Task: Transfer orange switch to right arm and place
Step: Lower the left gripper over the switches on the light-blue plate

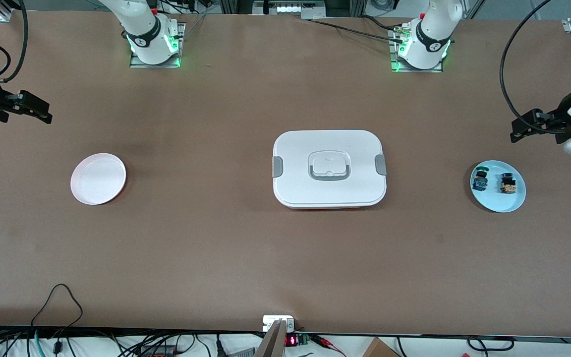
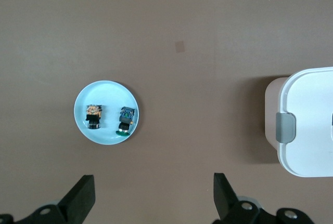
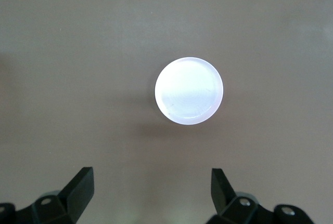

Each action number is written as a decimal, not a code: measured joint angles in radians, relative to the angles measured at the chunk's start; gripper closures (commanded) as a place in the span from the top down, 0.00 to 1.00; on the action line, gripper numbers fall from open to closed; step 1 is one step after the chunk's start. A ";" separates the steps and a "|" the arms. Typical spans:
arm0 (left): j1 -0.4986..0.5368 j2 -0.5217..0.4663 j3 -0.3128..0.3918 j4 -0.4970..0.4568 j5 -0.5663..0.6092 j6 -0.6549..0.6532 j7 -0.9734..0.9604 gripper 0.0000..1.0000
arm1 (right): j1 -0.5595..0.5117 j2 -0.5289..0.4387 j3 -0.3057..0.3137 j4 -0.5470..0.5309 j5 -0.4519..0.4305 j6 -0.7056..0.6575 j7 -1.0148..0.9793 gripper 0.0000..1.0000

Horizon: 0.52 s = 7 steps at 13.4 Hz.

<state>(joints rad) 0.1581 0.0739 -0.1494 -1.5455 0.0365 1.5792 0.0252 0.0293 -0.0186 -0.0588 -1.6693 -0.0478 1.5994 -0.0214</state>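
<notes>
Orange switch [image 1: 508,184] sits on blue plate [image 1: 498,203], mid-right of frame, beside green-capped part [image 1: 480,179]. Left gripper [image 1: 516,134] at right edge, jaws wide, empty. Right gripper [image 1: 47,116] at left edge, same, waiting; pink plate [image 1: 98,178] nearby. Switch judged light, rigid, small; grip across body sides, avoid neighbour.
</notes>
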 measured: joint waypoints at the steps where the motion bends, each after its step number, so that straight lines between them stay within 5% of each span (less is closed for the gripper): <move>1: 0.001 0.001 0.001 0.002 0.001 -0.008 0.000 1.00 | 0.000 0.000 0.000 0.002 0.000 0.000 0.001 1.00; 7: 0.000 0.005 0.000 0.002 0.003 -0.018 0.000 1.00 | 0.000 0.000 0.007 0.005 0.000 0.000 0.003 1.00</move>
<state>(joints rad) 0.1578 0.0793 -0.1497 -1.5433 0.0399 1.5612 0.0256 0.0293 -0.0188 -0.0516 -1.6642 -0.0474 1.5994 -0.0182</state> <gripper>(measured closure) 0.000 0.000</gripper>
